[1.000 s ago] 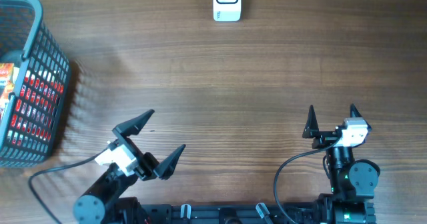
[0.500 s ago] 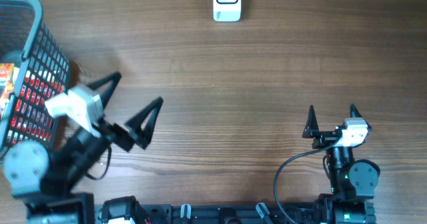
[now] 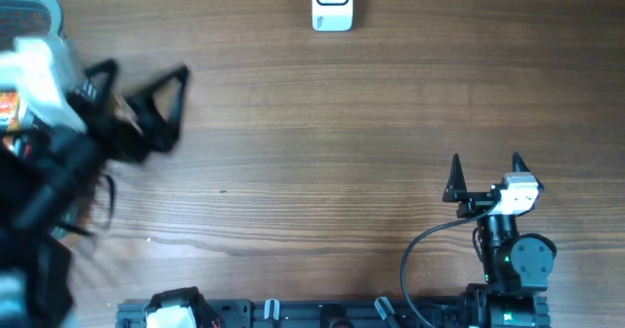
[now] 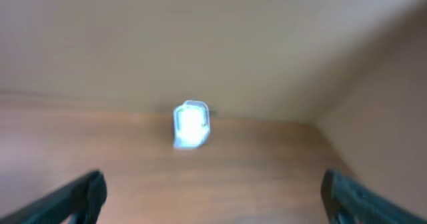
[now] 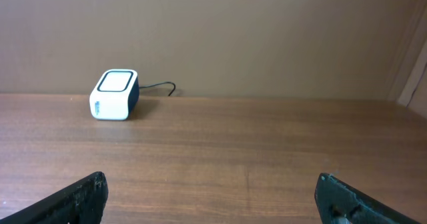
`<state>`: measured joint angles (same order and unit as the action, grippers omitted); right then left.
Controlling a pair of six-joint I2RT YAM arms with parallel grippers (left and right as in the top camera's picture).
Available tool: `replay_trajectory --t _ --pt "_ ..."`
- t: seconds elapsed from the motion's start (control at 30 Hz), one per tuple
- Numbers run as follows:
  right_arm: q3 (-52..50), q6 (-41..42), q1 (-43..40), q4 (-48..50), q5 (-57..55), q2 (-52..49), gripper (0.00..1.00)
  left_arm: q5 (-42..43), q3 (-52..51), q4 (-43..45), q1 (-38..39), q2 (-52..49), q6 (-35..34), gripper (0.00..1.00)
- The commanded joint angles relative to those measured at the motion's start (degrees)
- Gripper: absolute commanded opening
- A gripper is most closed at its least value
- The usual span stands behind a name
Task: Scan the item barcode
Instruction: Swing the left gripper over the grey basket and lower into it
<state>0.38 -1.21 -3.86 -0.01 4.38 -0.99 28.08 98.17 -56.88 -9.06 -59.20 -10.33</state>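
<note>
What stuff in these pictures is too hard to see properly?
- Overhead: the basket is mostly covered by the blurred left arm. The item inside shows only as an orange scrap, with no barcode visible.
- Overhead: the scanner is cut off by the top edge.
- Left wrist: the whole view is blurred, so the scanner is just a glowing smear.
- Right wrist: the scanner's markings are too small to read.

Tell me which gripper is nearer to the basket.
Left. The left gripper is open just past the right side of the basket, with its arm crossing over the basket. The right gripper is open far across the table, near the front right.
</note>
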Motion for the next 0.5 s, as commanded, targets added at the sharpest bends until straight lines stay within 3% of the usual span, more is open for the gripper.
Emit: replay_trajectory --t 0.0,0.1,0.2,0.47 --pt "-0.09 -0.24 -0.28 0.09 -0.98 0.46 1.0 -25.11 19.85 -12.31 -0.28 -15.67 -0.5 1.0" --pt "-0.09 -0.26 -0.28 0.09 -0.98 0.46 1.0 -46.56 32.39 -19.98 -0.28 -24.98 -6.34 1.0" --pt "-0.09 -0.24 -0.28 0.09 -0.98 0.46 1.0 -59.47 38.12 -19.21 -0.35 -29.33 -9.27 1.0" --pt "-0.09 -0.22 -0.28 0.09 -0.98 0.46 1.0 -62.49 38.4 -15.45 -0.63 -29.64 -9.22 1.0"
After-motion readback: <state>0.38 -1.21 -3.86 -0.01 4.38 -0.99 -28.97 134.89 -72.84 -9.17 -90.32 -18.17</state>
